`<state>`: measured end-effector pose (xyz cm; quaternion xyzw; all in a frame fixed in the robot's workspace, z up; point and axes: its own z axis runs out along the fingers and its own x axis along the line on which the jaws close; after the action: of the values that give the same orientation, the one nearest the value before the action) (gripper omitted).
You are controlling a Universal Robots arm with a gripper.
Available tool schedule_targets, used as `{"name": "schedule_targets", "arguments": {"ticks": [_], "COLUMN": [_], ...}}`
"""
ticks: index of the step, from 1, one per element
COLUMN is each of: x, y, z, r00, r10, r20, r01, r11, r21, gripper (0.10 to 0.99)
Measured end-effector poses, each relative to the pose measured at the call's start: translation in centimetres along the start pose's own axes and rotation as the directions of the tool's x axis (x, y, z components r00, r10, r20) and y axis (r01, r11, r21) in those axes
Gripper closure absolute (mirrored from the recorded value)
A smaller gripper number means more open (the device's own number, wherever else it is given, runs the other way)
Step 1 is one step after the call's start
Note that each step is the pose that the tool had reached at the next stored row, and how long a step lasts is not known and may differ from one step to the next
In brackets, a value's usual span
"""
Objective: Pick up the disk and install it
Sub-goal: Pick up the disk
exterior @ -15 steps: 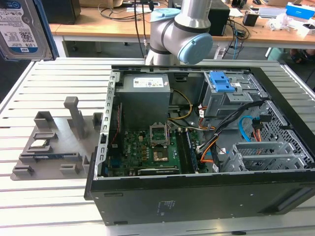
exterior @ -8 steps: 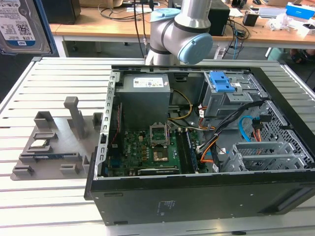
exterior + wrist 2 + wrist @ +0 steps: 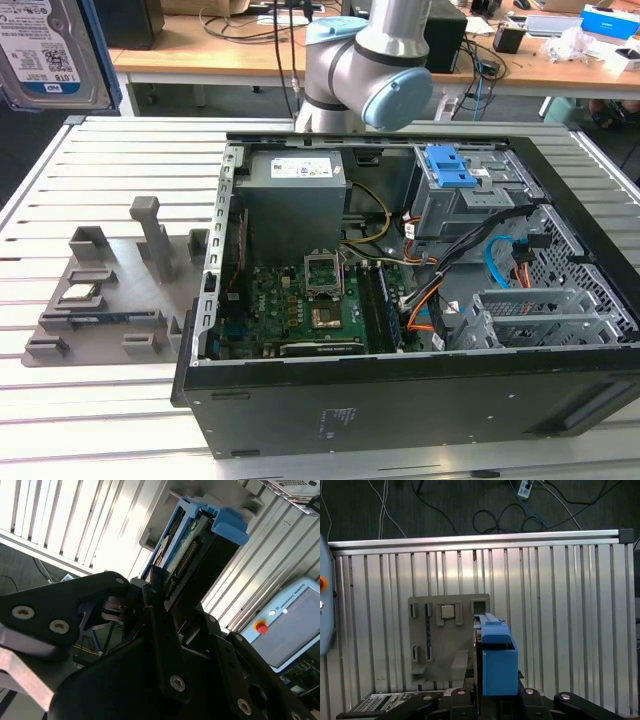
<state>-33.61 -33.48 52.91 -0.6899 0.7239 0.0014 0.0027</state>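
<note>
A: Where is the disk [image 3: 197, 550] just now?

B: In the end effector [image 3: 177, 602], off the table [image 3: 110, 420]; in the second wrist view the black fingers [image 3: 156, 612] are clamped on one end of it, and the bright blue frame runs up its edges to a blue tab at the far end.

A: So the end effector is closed?

B: Closed on the disk, yes; in the first wrist view the disk stands edge-on, rising out from between the dark parts of the end effector; in the exterior view the labelled face sits large in the upper corner on the exterior view's left, close to that camera.

A: And what lies under it?

B: The first wrist view looks down on the slatted table with a grey fixture plate [image 3: 445, 645] just beyond the disk's edge; a small square silver chip [image 3: 448, 611] rests in one of the plate's pockets.

A: The computer?

B: The open case [image 3: 400, 400] lies on its side on the table, to the exterior view's right of the fixture plate; the green motherboard [image 3: 290, 305] shows inside, and a grey drive cage [image 3: 455, 200] with a blue top sits in the far corner; the arm [image 3: 365, 70] rises behind the case.
</note>
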Motion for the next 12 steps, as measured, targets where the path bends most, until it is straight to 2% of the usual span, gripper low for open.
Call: {"name": "schedule_targets", "arguments": {"ticks": [7, 12], "x": [-0.11, -0.21], "y": [-2.28, -4.31], "z": [0.01, 0.01], "r00": [1.0000, 1.0000], "r10": [0.000, 0.000], "r20": [0.0000, 0.0000], "r01": [0.000, 0.000], "r11": [1.0000, 1.0000], "r21": [0.000, 0.000], "gripper": [0.725, 0.725]}}
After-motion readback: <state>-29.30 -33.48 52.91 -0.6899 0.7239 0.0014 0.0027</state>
